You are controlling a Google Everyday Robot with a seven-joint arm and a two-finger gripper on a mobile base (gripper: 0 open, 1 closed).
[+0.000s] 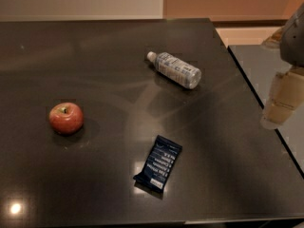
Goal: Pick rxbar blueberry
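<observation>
The rxbar blueberry (158, 163) lies flat on the dark table (109, 61), near the front and a little right of the middle. Its wrapper is dark navy with white lines of text, and it lies at a slant. My gripper (281, 102) shows at the right edge of the camera view, with pale cream fingers hanging over the table's right edge. It is well to the right of the bar and higher in the frame, apart from it and holding nothing that I can see.
A red apple (66, 118) sits at the left of the table. A clear plastic water bottle (174, 70) lies on its side behind the bar. The table's right edge runs diagonally beside a second, lighter grey surface (266, 70).
</observation>
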